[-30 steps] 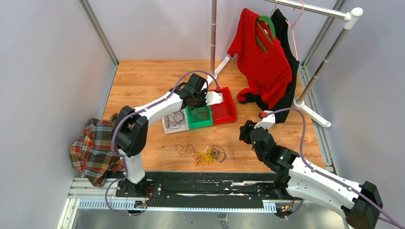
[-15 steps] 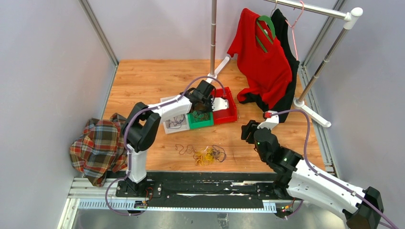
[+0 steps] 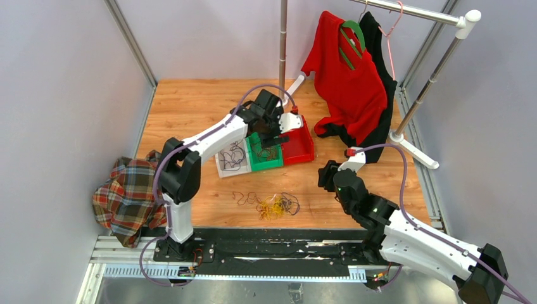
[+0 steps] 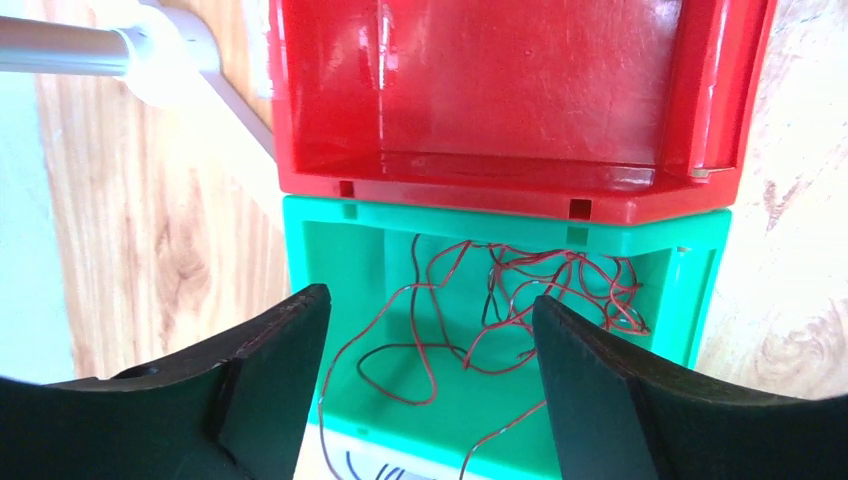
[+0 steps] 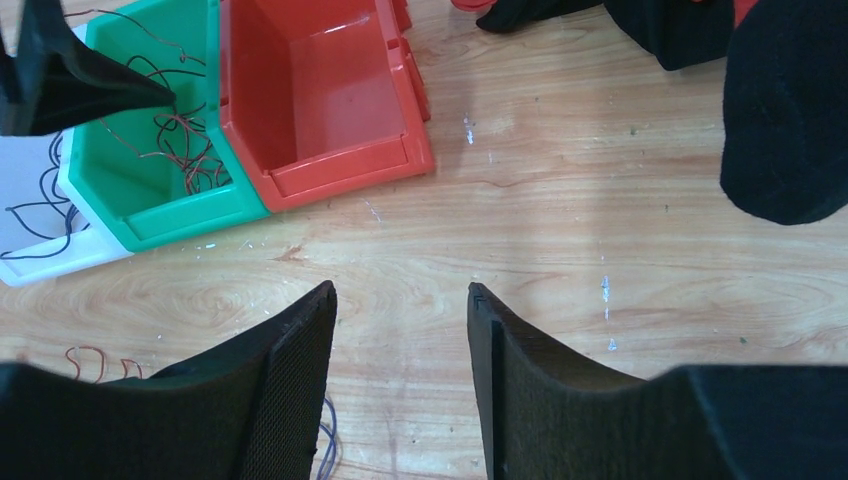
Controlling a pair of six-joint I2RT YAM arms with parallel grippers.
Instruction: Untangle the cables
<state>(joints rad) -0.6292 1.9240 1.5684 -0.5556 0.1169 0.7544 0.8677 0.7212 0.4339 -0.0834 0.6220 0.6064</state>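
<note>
Left tool (image 4: 430,300): jaws spread wide, nothing between them. It hangs over the green bin (image 4: 330,225), with its arm stretched toward the far side of the counter (image 3: 190,107). Red-brown cables (image 4: 520,285) lie in loose loops on the green bin's floor, clear of both fingers. Red bin (image 4: 480,190) touches the green bin on the right. White bin (image 3: 221,171) touches it on the left and holds dark cables (image 3: 233,157).

Right tool (image 5: 400,290): jaws parted, gripping nothing. It hovers above bare counter, right of the bins and a little nearer.

Pile (image 3: 273,206) of loose cables lies on the counter near of the bins, between the two arms. Yellow strands are tangled with dark ones, and a red-brown strand trails off to the left. Neither tool touches the pile.

Plaid cloth (image 3: 126,196) is bunched at the left near edge of the counter. Red shirt (image 3: 348,76) hangs on the rack (image 3: 430,79) at far right, with a black garment (image 3: 382,120) behind it.
</note>
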